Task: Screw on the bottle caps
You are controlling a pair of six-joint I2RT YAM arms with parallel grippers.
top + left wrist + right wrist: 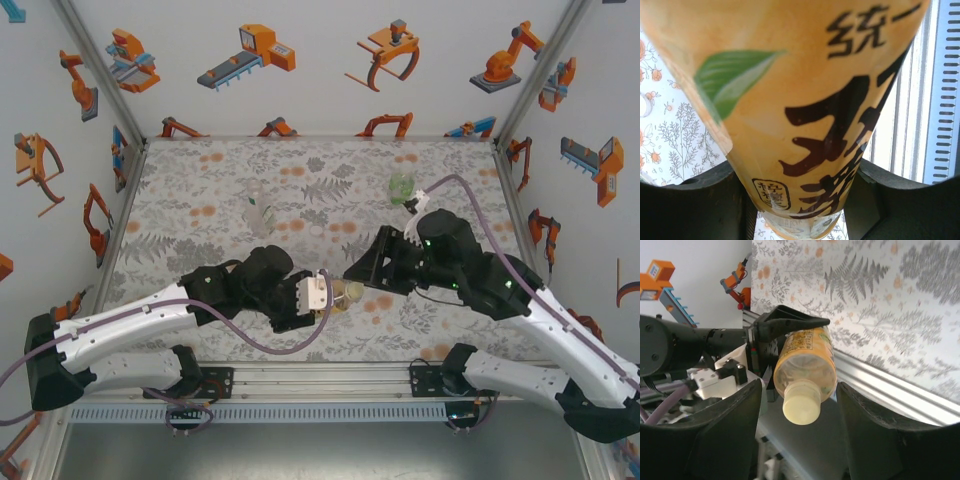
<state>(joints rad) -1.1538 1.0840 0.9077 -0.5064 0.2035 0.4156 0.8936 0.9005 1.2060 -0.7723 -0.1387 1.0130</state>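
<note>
1. The left pincer (pixel 335 296) is clenched on the amber bottle (pixel 349 292) and holds it off the desk (pixel 200 200), lying sideways above the near half.
2. In the left wrist view, the label's dark characters and green leaf sit between the two fingers (pixel 690 205).
3. A yellow cap (pixel 801 402) sits on the bottle's neck and points towards the right pincer (pixel 799 390); how far it is screwed on cannot be told.
4. The right pincer is released. Its fingers (pixel 715 435) stand either side of the cap, apart from it.
5. From above, the left pincer covers most of the bottle.
6. A clear bottle (pixel 258 208) stands upright farther back on the desk, well apart.
7. A green bottle (pixel 402 186) stands just beyond the right wrist.
8. A metal rail (pixel 320 375) runs along the desk's near edge.
</note>
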